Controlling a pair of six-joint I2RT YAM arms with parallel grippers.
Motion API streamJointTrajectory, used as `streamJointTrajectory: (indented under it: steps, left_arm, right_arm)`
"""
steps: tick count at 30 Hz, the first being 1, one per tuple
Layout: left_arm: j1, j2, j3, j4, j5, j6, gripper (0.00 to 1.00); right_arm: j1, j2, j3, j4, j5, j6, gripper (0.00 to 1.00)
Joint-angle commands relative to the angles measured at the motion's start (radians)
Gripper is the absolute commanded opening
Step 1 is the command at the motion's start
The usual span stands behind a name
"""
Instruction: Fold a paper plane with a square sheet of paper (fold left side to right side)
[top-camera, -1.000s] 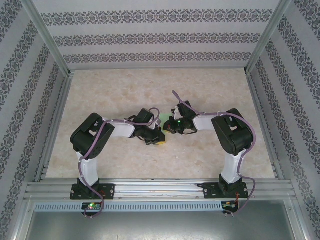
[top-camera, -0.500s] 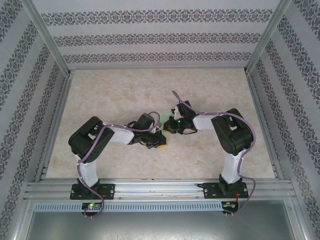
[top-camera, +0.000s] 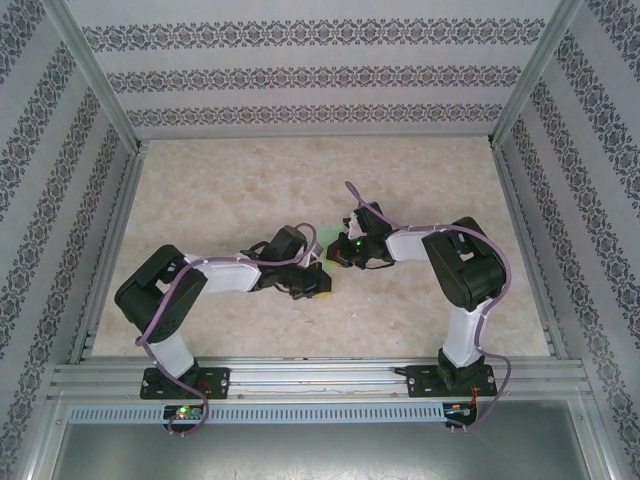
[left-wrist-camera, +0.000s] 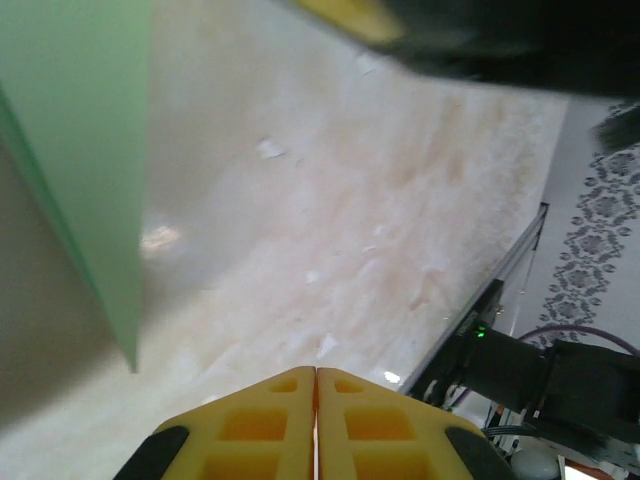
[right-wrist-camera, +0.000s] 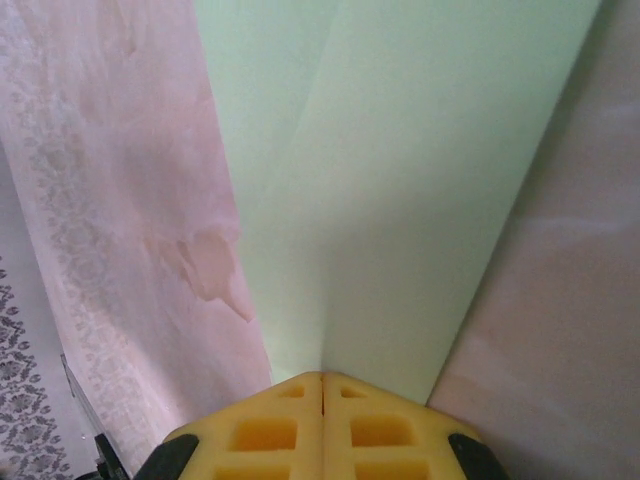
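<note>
- Pinching the creased green sheet of paper (right-wrist-camera: 400, 200), the right gripper (right-wrist-camera: 322, 385) has its fingers pressed together.
- The left gripper (left-wrist-camera: 316, 375) is pressed together, clear of the paper at its ten o'clock.

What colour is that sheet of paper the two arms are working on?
The sheet of paper is plain light green. It shows best in the right wrist view.

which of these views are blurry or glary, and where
left wrist: the sheet of paper is a soft out-of-focus blur, a glare patch sits on the table beside it, and a dark shape smears along the top; right wrist: the paper looks washed pale, the table pinkish, the right claw crisp; top external: sharp and evenly lit
</note>
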Motion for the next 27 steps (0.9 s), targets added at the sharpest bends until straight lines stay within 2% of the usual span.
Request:
streamJointTrajectory:
  steps: [1, 12, 27]
  left_arm:
    - [0.047, -0.016, 0.055, -0.092, 0.000, 0.066, 0.09]
    - [0.101, 0.166, 0.161, -0.071, 0.032, 0.124, 0.04]
    - [0.139, 0.274, 0.242, -0.090, 0.042, 0.176, 0.01]
  right_arm:
    - [0.014, 0.073, -0.059, -0.091, 0.120, 0.020, 0.00]
    - [0.016, 0.077, -0.053, -0.088, 0.123, 0.030, 0.00]
    - [0.019, 0.087, -0.044, -0.097, 0.121, 0.024, 0.00]
